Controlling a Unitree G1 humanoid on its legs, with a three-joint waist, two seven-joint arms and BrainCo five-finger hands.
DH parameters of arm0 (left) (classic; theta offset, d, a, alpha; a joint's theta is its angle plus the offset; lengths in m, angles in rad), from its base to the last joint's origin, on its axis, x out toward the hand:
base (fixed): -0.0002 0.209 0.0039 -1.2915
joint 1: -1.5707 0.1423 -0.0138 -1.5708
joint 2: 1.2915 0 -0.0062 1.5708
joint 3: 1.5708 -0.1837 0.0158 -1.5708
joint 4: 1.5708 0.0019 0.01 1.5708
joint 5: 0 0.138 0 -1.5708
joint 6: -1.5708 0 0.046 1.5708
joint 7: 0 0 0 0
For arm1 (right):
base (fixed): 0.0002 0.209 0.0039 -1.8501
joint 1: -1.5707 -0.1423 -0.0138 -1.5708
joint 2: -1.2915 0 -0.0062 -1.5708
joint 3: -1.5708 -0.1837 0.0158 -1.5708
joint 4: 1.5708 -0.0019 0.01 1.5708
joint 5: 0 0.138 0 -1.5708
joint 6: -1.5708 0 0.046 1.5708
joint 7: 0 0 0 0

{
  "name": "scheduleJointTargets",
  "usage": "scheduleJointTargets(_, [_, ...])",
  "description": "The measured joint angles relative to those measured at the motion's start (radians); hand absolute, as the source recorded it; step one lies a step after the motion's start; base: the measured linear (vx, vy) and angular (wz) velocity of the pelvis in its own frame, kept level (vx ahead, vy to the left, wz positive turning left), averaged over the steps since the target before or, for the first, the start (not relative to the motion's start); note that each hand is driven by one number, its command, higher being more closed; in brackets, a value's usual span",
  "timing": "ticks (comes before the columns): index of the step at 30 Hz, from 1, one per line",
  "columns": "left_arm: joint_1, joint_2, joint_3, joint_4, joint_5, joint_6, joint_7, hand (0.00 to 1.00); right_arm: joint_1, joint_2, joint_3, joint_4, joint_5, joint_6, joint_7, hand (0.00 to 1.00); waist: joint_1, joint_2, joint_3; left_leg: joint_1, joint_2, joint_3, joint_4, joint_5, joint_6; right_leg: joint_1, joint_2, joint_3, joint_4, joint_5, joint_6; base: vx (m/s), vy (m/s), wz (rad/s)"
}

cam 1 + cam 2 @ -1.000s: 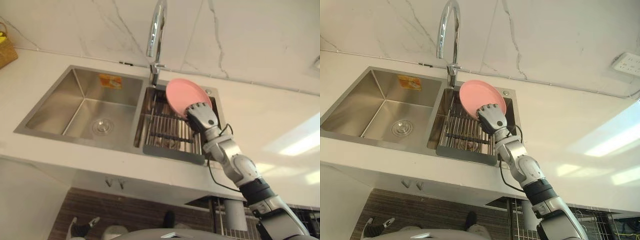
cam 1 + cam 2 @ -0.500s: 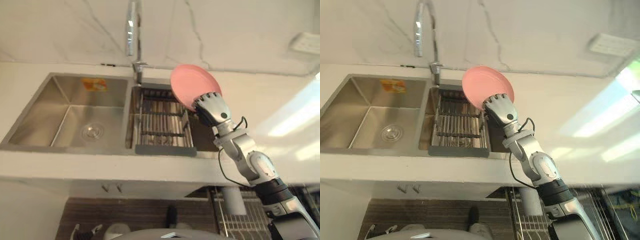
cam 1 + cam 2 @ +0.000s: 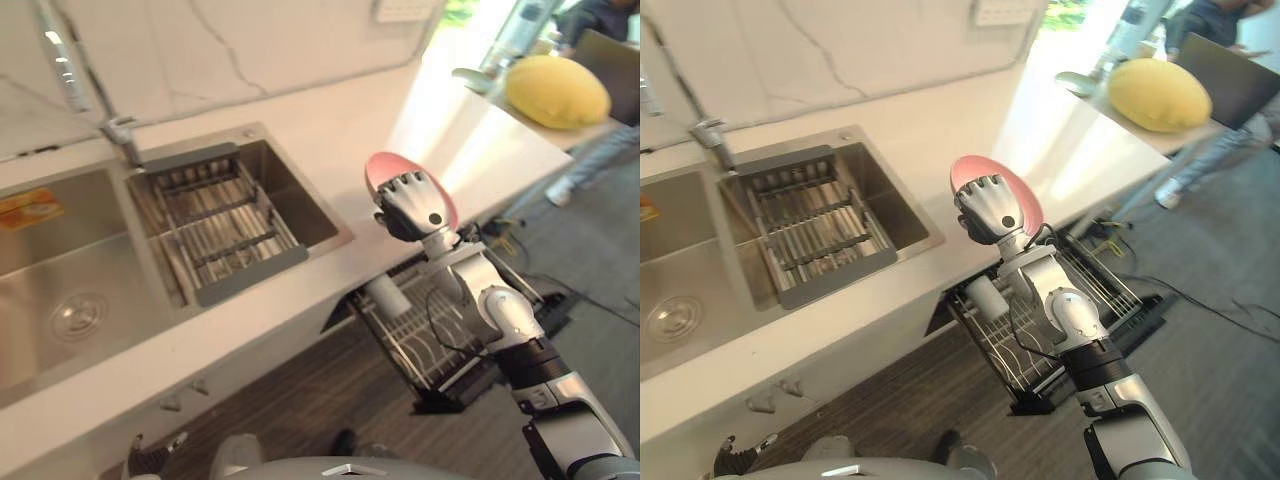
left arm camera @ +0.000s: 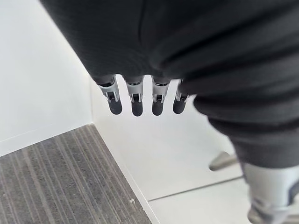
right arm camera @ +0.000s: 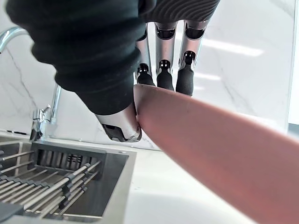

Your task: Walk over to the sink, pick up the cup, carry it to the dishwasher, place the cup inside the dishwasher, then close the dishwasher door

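Left eye view: the right hand (image 3: 412,205) holds a pink plate (image 3: 381,170) on edge, raised near the front edge of the table (image 3: 330,130), to the right of the sink (image 3: 305,205). Right wrist view shows fingers (image 5: 165,77) curled behind the plate's rim and the thumb pressed to its face, pinching it. A drain rack (image 3: 215,225) sits in the sink's right basin by the faucet (image 3: 118,133). Below the table, the dishwasher rack (image 3: 430,335) stands pulled out. The left hand (image 4: 136,105) hangs with fingers straight above grey floor (image 4: 56,186).
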Motion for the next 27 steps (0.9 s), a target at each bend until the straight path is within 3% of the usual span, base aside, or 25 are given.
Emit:
scheduleJointTargets(1, [-0.007, 0.005, -0.007, 0.0, 0.0, 0.002, 0.0, 0.0, -0.002, 0.007, 0.001, 0.01, -0.003, -0.005, 0.0, 1.0, 0.007, -0.006, 0.004, -0.002, -0.004, 0.016, 0.005, 0.0, 0.0, 0.026, -0.013, 0.002, -0.022, 0.002, 0.014, 0.0, -0.137, -0.75])
scheduleJointTargets(2, [-0.02, 0.009, -0.016, 0.0, 0.0, 0.004, 0.0, 0.0, -0.01, 0.013, 0.003, 0.031, -0.014, -0.014, 0.003, 1.0, 0.017, -0.033, 0.0, -0.005, -0.005, 0.042, 0.021, 0.0, 0.0, 0.083, -0.019, 0.012, -0.101, 0.022, 0.058, -0.06, -0.21, -0.58])
scheduleJointTargets(3, [-0.032, 0.004, -0.018, 0.0, 0.0, 0.004, 0.0, 0.0, -0.013, 0.005, 0.003, 0.031, -0.014, -0.015, 0.005, 1.0, 0.011, -0.035, 0.001, -0.018, -0.004, 0.041, 0.034, 0.001, 0.001, 0.112, -0.007, 0.008, -0.168, 0.041, 0.089, -0.06, -0.187, -0.4])
scheduleJointTargets(7, [-0.032, -0.003, -0.013, 0.003, 0.001, 0.001, 0.003, 0.0, -0.012, -0.023, -0.011, 0.03, 0.008, -0.007, 0.028, 1.0, -0.006, -0.031, 0.002, -0.015, 0.008, 0.034, 0.033, 0.017, -0.023, 0.155, 0.026, 0.009, -0.262, 0.054, 0.133, -0.05, -0.153, -0.05])
scheduleJointTargets(15, [0.04, -0.068, -0.023, 0.01, 0.013, -0.037, 0.001, 0.0, 0.075, -0.04, -0.125, 0.029, 0.026, 0.002, 0.033, 1.0, 0.001, -0.03, 0.002, 0.015, 0.0, 0.002, -0.08, 0.095, -0.071, 0.187, 0.063, -0.001, -0.343, 0.074, 0.148, -0.06, -0.083, 0.08])
scheduleJointTargets(27, [0.042, -0.056, -0.023, 0.007, 0.043, -0.048, -0.006, 0.0, 0.142, -0.015, -0.167, 0.102, 0.026, 0.013, 0.02, 1.0, -0.023, -0.03, 0.015, -0.042, -0.066, -0.025, -0.13, 0.148, -0.029, 0.122, 0.018, 0.008, -0.363, 0.145, 0.162, -0.09, 0.069, 0.05])
